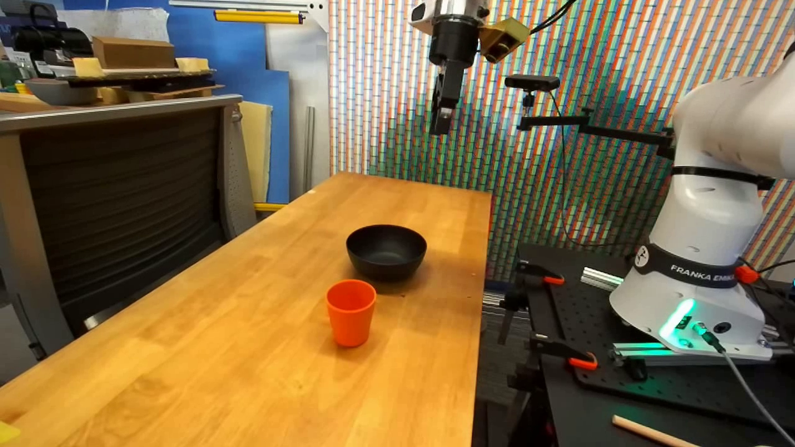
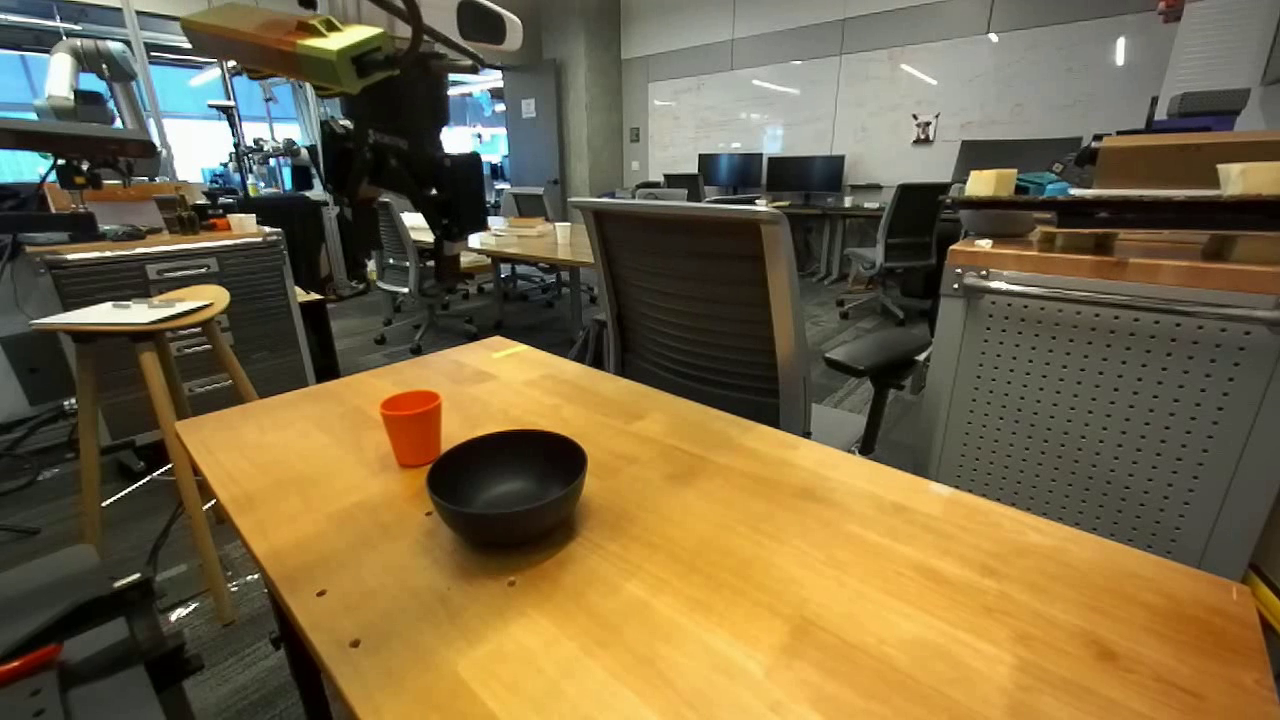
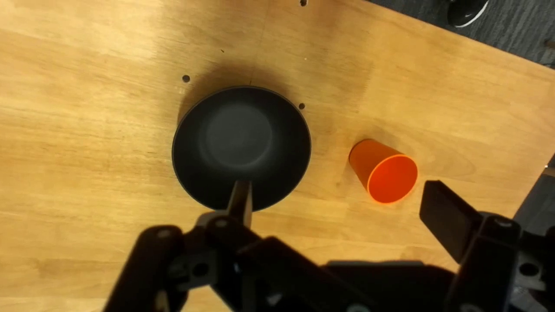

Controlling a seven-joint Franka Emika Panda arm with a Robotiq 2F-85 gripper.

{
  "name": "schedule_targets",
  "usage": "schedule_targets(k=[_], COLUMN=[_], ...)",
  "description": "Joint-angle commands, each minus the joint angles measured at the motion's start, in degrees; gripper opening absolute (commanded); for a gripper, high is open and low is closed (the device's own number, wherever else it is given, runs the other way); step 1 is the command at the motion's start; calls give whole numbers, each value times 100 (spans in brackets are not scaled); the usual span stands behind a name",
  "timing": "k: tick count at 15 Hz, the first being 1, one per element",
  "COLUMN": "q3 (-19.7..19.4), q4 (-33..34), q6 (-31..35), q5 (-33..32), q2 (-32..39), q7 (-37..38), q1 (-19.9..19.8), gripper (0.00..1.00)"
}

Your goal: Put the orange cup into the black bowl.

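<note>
Far left in an exterior view, there's the chair (image 1: 124,186), its dark back up beside the table (image 1: 248,323). Across we come to the orange cup (image 1: 351,320), standing upright on the wood, mouth up. And just past it, slightly further right, the black bowl (image 1: 386,254), also upright on the table; the wrist view has a strip of wood between the two, so cup beside bowl, not in it. Up now, a little further right: the tool (image 3: 338,188), hanging high over the table, fingers (image 3: 448,219) spread wide, nothing in their grip! Then, far right, the white robot arm (image 1: 714,211), a green light (image 1: 677,318) glowing on its base, standing over a black perforated plate (image 1: 695,391) next to the table.
</note>
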Motion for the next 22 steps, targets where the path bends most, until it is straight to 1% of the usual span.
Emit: schedule_targets(k=[1, 3, 5, 6, 9, 12, 15, 17, 19, 22], q3=[206, 439, 740, 896, 1279, 1496, 1609, 1644, 1680, 1776], q4=[621, 976, 1474, 1770, 2594, 3250, 3736, 3933, 4023, 4098], q6=[241, 406, 412, 310, 183, 20, -335, -701, -1023, -1330], q5=[384, 524, 514, 500, 282, -7, -130, -90, -24, 79], q2=[1286, 1938, 2644, 2998, 3918, 4640, 5142, 5305, 5346, 5393], q7=[79, 139, 270, 324, 637, 980, 1193, 1316, 1399, 1356], q1=[59, 93, 56, 36, -27, -3, -33, -65, -74, -93], gripper=[100, 100, 100, 100, 100, 100, 100, 100, 100, 100])
